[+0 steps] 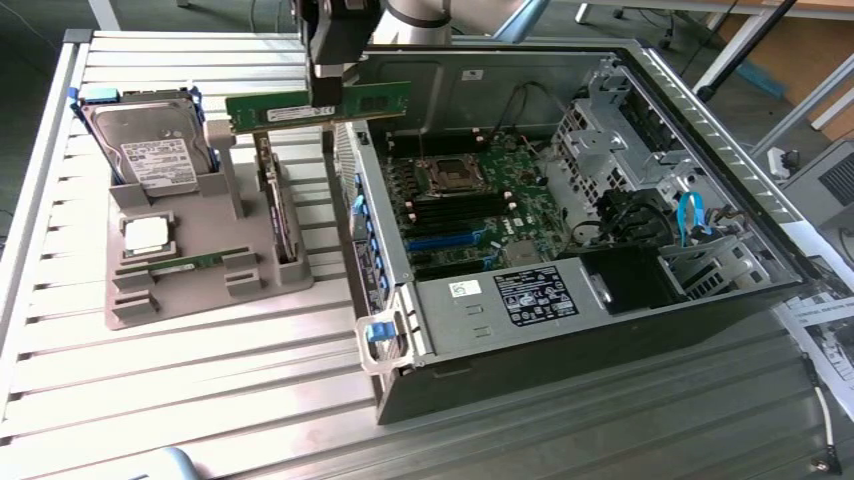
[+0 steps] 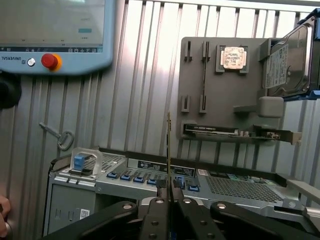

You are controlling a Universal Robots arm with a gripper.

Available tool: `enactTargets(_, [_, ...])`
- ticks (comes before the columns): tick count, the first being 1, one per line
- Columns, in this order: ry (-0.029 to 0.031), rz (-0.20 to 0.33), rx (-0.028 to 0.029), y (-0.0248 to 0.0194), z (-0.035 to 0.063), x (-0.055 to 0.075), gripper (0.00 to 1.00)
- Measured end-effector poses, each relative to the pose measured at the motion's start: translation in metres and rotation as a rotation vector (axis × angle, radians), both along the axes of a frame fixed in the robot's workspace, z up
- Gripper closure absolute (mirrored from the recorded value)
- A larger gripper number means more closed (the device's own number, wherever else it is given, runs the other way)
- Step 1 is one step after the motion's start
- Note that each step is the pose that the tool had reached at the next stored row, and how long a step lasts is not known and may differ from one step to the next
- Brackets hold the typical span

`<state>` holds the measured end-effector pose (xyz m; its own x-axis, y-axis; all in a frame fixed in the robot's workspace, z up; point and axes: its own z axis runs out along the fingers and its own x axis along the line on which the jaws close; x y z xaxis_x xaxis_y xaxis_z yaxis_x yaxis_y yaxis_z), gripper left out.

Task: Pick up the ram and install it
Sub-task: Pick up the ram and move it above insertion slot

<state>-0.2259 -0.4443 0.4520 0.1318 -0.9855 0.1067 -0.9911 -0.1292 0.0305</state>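
Observation:
The ram [image 1: 274,112], a long green stick with a white label, hangs level in the air above the left wall of the open computer case [image 1: 400,330]. My gripper [image 1: 324,98] is shut on its middle from above. In the wrist view the ram [image 2: 168,145] appears edge-on as a thin upright line rising from between my gripper [image 2: 169,189] and its black fingers [image 2: 159,202]. The motherboard [image 1: 514,170] with its black memory slots [image 1: 461,212] lies inside the case, below and toward the exterior view's right of the ram.
A grey holder [image 1: 200,290] beside the case carries a hard drive [image 1: 150,145], a square processor [image 1: 147,235], an upright expansion card [image 1: 274,215] and another green stick [image 1: 187,263]. A teach pendant [image 2: 55,35], a key [image 2: 60,137] and a person's hand [image 2: 2,215] lie near the case.

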Motion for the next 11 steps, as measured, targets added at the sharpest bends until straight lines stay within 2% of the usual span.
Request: enactTargets(11, [0.0001, 0.0, -0.0013, 0.0, 0.0, 0.007, 0.87])
